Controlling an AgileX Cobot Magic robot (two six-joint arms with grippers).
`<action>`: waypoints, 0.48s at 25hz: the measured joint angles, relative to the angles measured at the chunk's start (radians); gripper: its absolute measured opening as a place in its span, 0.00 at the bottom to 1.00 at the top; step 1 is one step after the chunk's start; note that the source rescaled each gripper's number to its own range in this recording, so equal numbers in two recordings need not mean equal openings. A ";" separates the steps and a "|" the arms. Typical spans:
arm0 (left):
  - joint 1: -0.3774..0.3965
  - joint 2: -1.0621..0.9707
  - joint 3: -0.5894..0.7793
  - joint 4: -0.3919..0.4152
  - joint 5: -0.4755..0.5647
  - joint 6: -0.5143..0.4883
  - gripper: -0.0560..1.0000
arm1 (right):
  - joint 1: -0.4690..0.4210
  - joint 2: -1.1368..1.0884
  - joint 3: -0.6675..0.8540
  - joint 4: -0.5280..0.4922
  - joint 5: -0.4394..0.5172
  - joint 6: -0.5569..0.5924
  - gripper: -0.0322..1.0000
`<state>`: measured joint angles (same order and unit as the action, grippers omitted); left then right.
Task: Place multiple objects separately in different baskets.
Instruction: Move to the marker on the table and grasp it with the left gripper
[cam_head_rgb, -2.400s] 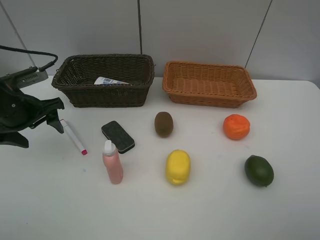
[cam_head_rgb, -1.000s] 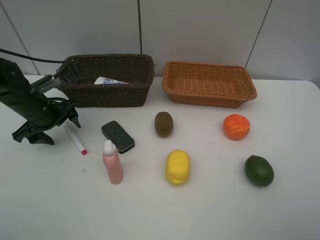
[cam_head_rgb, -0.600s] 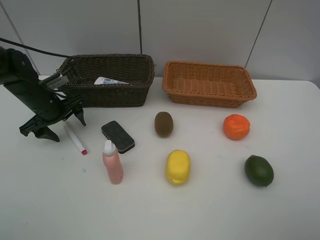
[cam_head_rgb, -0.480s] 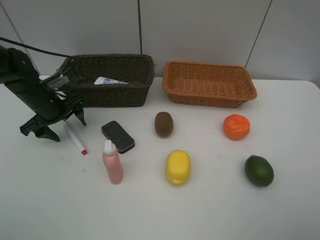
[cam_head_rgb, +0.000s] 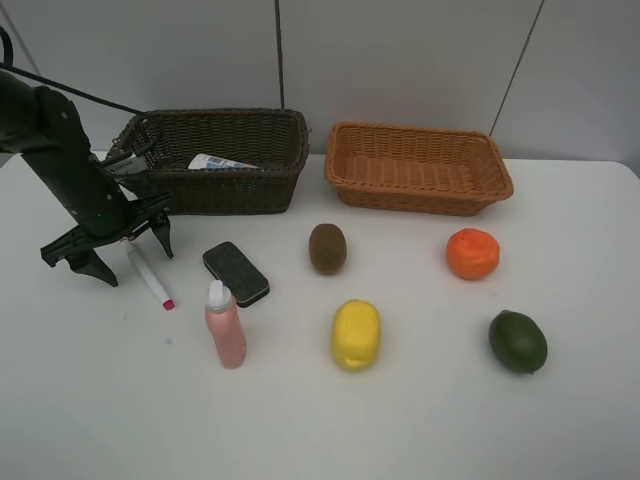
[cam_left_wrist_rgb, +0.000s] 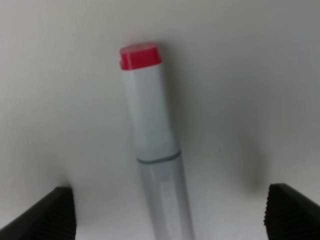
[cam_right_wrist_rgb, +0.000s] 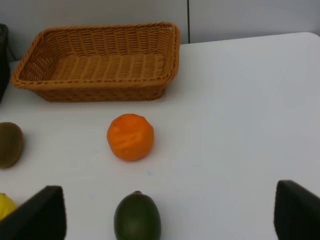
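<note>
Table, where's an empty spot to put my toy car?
The front strip of table, nearer than the pink bottle, lemon and lime, is bare. So is the patch right of the orange. It's crowded around the marker and eraser.

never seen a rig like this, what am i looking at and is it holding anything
A robot with two arms, each ending in a two-finger gripper. The wide picture comes from a high camera; the other two from cameras on the wrists. On the table are a marker, eraser, pink bottle, kiwi, lemon, orange and lime, with a dark basket holding a white bottle and a tan basket behind. Nothing is held: the left gripper stands open astride the marker, the right gripper open too.
</note>
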<state>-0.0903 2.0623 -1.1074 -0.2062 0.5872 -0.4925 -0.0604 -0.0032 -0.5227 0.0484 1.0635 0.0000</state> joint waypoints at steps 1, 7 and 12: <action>0.000 0.001 0.000 0.003 0.007 -0.001 0.97 | 0.000 0.000 0.000 0.000 0.000 0.000 0.96; 0.000 0.006 0.000 0.023 0.041 -0.014 0.40 | 0.000 0.000 0.000 0.000 0.000 0.000 0.96; 0.000 0.008 0.000 0.019 0.046 -0.004 0.05 | 0.000 0.000 0.000 0.000 0.000 0.000 0.96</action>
<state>-0.0903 2.0705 -1.1074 -0.1873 0.6331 -0.4965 -0.0604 -0.0032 -0.5227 0.0484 1.0635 0.0000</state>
